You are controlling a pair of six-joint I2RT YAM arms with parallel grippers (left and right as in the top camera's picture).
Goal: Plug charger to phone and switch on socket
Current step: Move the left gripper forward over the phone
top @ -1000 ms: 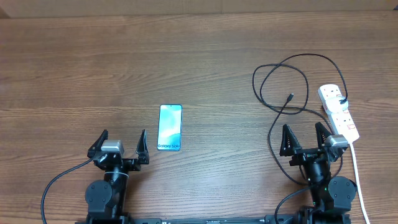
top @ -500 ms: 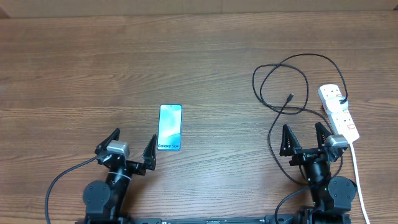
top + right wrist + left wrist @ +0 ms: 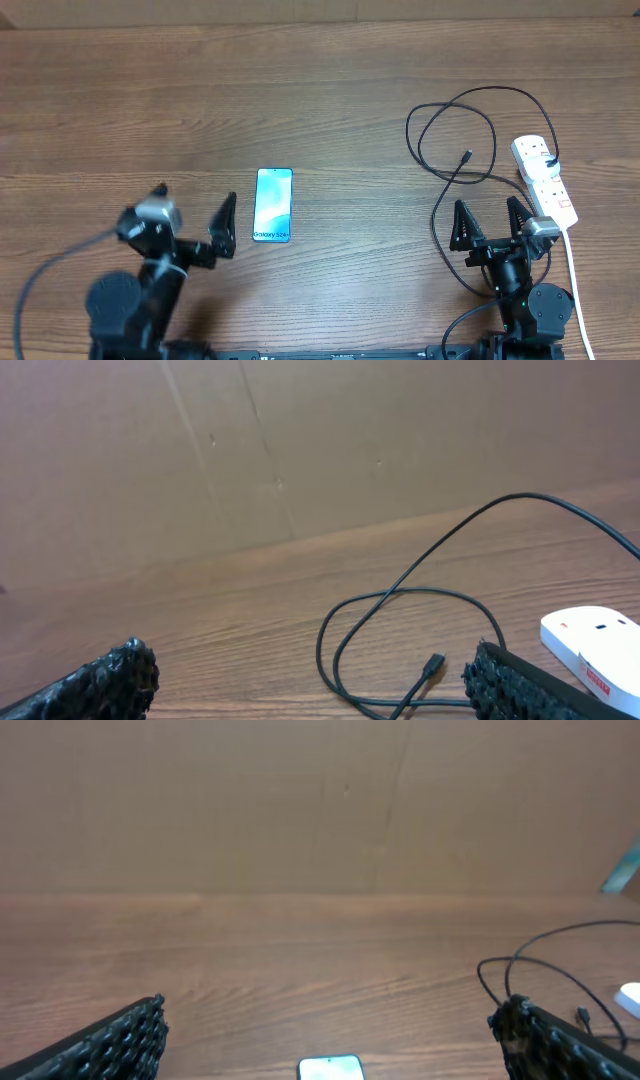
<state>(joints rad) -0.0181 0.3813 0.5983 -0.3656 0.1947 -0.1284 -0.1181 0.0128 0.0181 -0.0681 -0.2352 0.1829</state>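
The phone [image 3: 273, 204] lies flat on the wooden table, its light blue screen up and its text end towards me. My left gripper [image 3: 193, 207] is open and empty, just left of the phone. In the left wrist view the phone's top edge [image 3: 329, 1068] shows between the open fingers [image 3: 110, 1042]. The charger [image 3: 450, 130] loops on the right, with its connector tip [image 3: 467, 156] lying free. The socket [image 3: 544, 180] is a white strip at the far right. My right gripper [image 3: 488, 220] is open and empty below the cable. The connector tip [image 3: 433, 663] shows near the right finger [image 3: 530, 685].
The strip's white cord [image 3: 572, 270] runs down past the right arm to the table's front edge. A brown cardboard wall [image 3: 320, 800] stands behind the table. The strip's end also shows in the right wrist view [image 3: 595, 635].
My left gripper has lifted and shifted slightly away from the front edge, beside the phone. The right arm, phone, cable and strip have not moved.
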